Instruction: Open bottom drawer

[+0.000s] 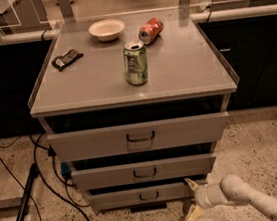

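Observation:
The bottom drawer [119, 198] is the lowest of three grey metal drawer fronts, with a small dark wire handle [149, 196] at its centre. It stands slightly forward of the cabinet body. My gripper [192, 199] is low at the drawer's right end, near the floor, to the right of the handle. Its two pale fingers are spread apart, one fingertip [190, 182] up by the drawer's right corner and one [191, 216] lower, and they hold nothing. The white arm runs off to the lower right.
The middle drawer [143, 172] and top drawer [139, 136] are above. On the cabinet top [184, 76] stand a green can [136, 63], a fallen red can [150, 30], a white bowl [107, 29] and a dark packet [67, 59]. Black cables and a tripod leg [24, 207] lie at left.

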Robot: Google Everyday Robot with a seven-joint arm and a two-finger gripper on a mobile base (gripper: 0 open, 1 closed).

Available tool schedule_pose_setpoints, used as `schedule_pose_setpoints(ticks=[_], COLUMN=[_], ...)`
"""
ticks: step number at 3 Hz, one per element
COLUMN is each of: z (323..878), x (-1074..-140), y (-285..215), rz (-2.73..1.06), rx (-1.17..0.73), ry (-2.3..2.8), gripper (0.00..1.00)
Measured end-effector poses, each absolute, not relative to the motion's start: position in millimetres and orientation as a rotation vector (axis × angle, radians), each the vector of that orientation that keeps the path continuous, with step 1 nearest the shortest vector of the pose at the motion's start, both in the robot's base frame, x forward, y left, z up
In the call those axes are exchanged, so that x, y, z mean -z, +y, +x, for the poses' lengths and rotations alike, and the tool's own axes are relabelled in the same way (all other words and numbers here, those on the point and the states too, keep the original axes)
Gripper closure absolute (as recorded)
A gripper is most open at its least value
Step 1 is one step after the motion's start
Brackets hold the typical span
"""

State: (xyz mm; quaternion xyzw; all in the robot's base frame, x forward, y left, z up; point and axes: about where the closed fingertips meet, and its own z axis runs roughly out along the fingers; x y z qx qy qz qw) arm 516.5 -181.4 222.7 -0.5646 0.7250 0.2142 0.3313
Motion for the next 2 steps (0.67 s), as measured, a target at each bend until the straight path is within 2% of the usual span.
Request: schedule_pose_setpoints(ticks=[2], z=[528.6], x=[-210.4], y=[-176.2], rz=[-1.55], rx=[-0.441], ry=[1.909], gripper=[0.0])
